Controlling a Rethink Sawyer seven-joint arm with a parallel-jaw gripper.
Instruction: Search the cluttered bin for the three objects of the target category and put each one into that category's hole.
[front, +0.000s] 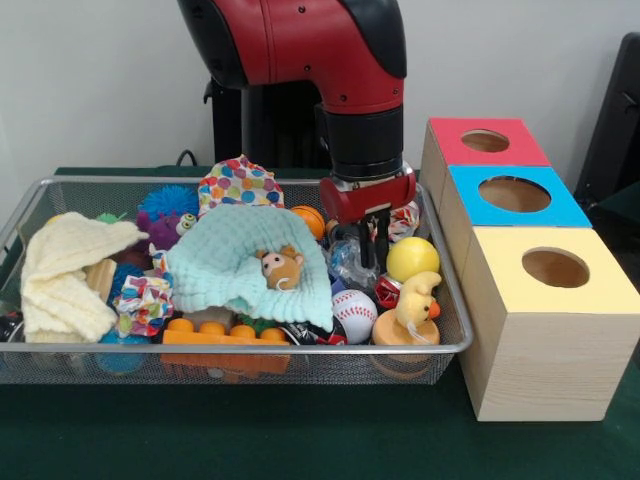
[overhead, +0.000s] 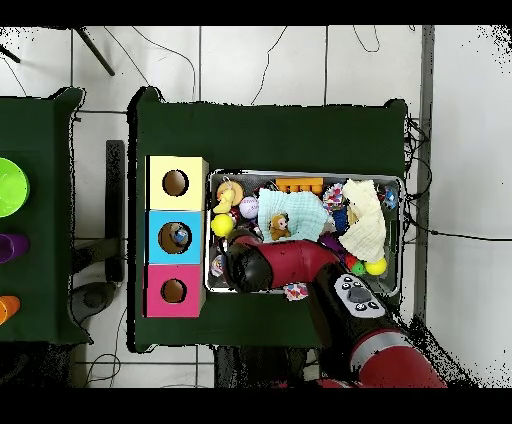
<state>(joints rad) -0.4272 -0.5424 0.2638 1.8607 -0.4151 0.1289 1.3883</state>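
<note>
On the green counter (front: 300, 440), the wire bin (front: 230, 348) is packed: along its near edge lie an orange block (front: 215, 335), a baseball (front: 353, 312) and a yellow duck (front: 415, 300). Behind them sit a mint cloth (front: 235, 265) with a small bear (front: 282, 267) on it, a cream cloth (front: 70, 265) and a yellow ball (front: 412, 258). Farther back are an orange ball (front: 310, 220) and a purple fuzzy toy (front: 165, 225). Beside the bin stand the yellow box (front: 545, 330), the blue box (front: 515, 205) and the red box (front: 480, 145); the overhead view shows something already in the blue hole (overhead: 179, 236). The gripper (front: 372, 245) reaches down into the clutter just beside the yellow ball, its black fingers (front: 381, 243) close together among crinkled wrapping; whether it grips anything I cannot tell. This looks like a search-and-pick step. If balls are the target, which is a guess, the next move calls for a clean lift clear of the clutter.
</note>
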